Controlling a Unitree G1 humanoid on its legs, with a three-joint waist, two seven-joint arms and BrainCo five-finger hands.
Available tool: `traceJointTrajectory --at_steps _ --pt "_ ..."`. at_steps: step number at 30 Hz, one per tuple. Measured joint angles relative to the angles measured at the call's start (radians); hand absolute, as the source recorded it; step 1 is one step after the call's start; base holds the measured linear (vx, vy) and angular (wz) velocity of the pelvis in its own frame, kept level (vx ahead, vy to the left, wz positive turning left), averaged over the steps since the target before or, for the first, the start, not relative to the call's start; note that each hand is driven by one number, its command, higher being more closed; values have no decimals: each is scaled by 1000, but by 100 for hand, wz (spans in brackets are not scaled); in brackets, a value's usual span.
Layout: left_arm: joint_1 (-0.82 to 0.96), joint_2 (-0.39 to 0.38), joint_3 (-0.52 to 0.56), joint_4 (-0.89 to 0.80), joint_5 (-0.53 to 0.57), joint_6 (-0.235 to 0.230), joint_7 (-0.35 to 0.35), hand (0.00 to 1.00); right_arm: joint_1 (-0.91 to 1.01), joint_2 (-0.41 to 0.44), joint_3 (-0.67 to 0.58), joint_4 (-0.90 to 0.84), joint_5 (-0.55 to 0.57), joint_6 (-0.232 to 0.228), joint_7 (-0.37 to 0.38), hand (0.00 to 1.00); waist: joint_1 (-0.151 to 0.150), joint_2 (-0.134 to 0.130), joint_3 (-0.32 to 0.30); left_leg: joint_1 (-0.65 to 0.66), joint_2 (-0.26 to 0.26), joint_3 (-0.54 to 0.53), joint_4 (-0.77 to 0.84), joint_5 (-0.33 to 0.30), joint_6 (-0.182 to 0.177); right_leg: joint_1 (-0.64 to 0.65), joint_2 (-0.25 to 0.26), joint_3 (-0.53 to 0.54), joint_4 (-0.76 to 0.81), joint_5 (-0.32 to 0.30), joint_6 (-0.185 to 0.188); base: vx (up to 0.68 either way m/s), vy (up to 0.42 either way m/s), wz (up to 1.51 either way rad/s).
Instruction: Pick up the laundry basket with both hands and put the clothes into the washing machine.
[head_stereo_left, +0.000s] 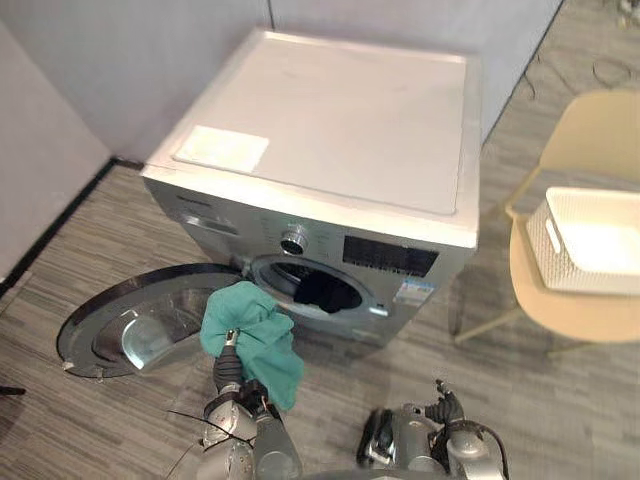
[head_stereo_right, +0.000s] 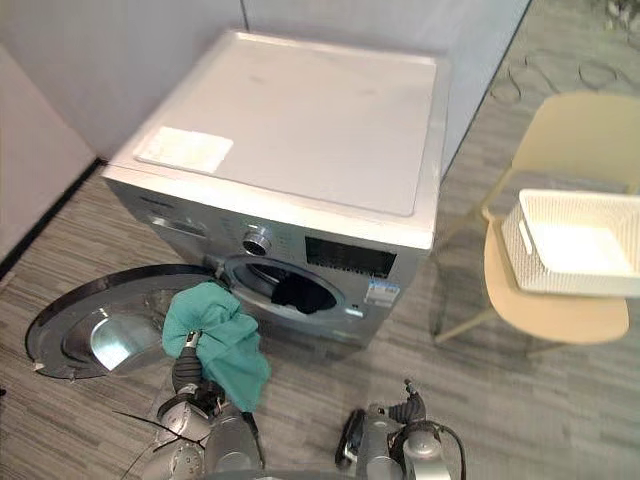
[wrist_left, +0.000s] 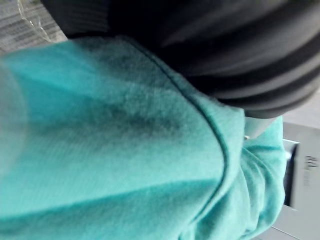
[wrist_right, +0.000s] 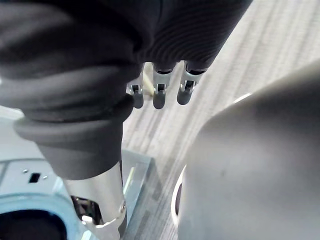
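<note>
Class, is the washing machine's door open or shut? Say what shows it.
Open. The door lies swung wide beside the washing machine; its drum mouth is uncovered, dark cloth showing inside.

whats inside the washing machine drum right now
A dark garment lies inside the drum, seen past the open door. The drum's depths are hidden by its rim, and the teal cloth held by the left hand overlaps the opening's left edge.

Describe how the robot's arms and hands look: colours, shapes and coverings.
Both arms are silver-grey, rounded at the joints: left arm, right arm. A dark ribbed cover wraps the left robot hand and the right robot hand at back and wrist. The right one's fingers are silver with dark tips.
</note>
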Motion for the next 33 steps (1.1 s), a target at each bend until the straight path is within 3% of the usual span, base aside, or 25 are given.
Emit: traceJointTrajectory --at_steps 1,2,6,9,15,20,23,25,27,32,33 --pt "-41 -4 16 1 -6 4 1 100 -52 3 7 -6 22 3 -16 0 -2 -33 62 -25 -12 29 41 -19 8 -54 -30 39 45 -3 19 -59 205 -34" --pt "-87 -4 28 9 -20 5 2 100 -83 -1 37 -41 39 5 -33 0 0 -38 98 -96 -16 23 106 -40 30 -117 -47 56 76 2 28 -84 191 -22" --pt "-291 -3 51 111 -56 -2 44 100 -180 32 184 -231 183 -17 -93 0 3 -41 188 -279 9 27 298 -134 61 -321 -61 129 204 -1 44 -103 158 -30" --pt "-495 -16 51 171 -98 -17 99 100 -272 114 312 -386 376 -123 -119 0 2 -40 237 -457 33 17 457 -192 91 -513 -64 176 327 -11 60 -139 90 -18" --pt "-783 -45 18 257 -117 -32 145 100 -303 121 353 -449 600 -231 -139 0 -19 -37 258 -758 47 -59 678 -256 127 -784 -89 216 508 -28 84 -95 41 4" --pt "-929 27 52 260 -123 -46 198 100 -259 110 369 -533 620 -260 -114 0 -38 -38 258 -922 58 -75 750 -263 133 -952 -86 239 570 -24 81 -83 -18 -1" --pt "-1060 157 114 262 -168 -53 222 100 -143 99 395 -642 662 -305 -58 0 -53 -40 258 -990 86 -91 765 -262 127 -1009 -60 235 567 -6 68 -45 -20 -23" --pt "-1105 201 111 263 -199 -62 223 100 -74 90 399 -670 686 -333 -26 0 -59 -40 258 -1013 100 -94 764 -258 127 -1028 -51 228 559 3 57 -8 -29 -18" --pt "-1112 195 112 263 -217 -97 249 100 -35 90 401 -683 704 -335 -5 0 -60 -40 258 -1017 110 -97 752 -251 119 -1029 -43 219 542 10 50 10 -29 -17" --pt "-1227 205 92 265 -226 -106 353 100 -22 84 404 -712 703 -336 37 0 -64 -50 260 -1037 122 -96 713 -222 98 -1052 -25 202 507 32 29 -15 -62 -8" --pt "-1301 244 61 282 -208 -99 376 100 -23 83 413 -721 704 -336 39 0 -70 -52 261 -1044 129 -96 702 -215 91 -1058 -18 195 495 42 20 -31 -54 -15"
